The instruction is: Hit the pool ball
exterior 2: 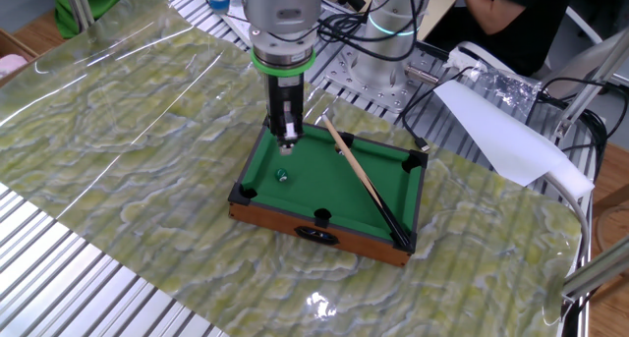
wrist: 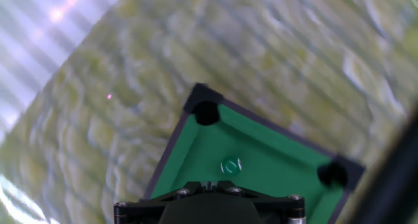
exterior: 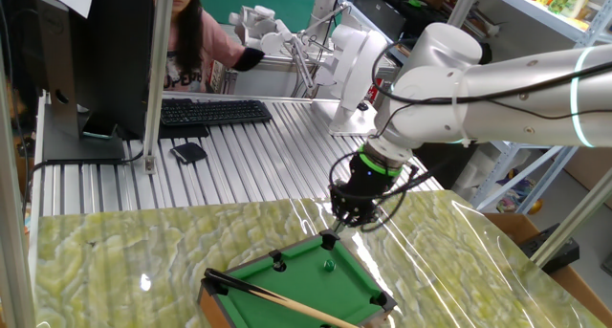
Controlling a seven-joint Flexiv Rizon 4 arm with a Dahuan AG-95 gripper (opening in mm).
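The jaws of the gripper [exterior 2: 287, 134] are shut; the pool ball [exterior 2: 281, 175] is seen on the pool table [exterior 2: 378, 241], with the cue stick [exterior 2: 362, 178] lying across it.

We see the pool ball [exterior 2: 281, 175] on the pool table [exterior 2: 349, 190] atop the desk [exterior 2: 147, 140], the cue stick [exterior 2: 359, 175] lying across it.

My arm [exterior: 497, 79] is glossy white with rounded, bulging joints and a thin glowing ring at three o'clock. A bright green band circles my black wrist [exterior: 371, 170], black cables loop around it, and my gripper [exterior 2: 287, 133] is dark metal.
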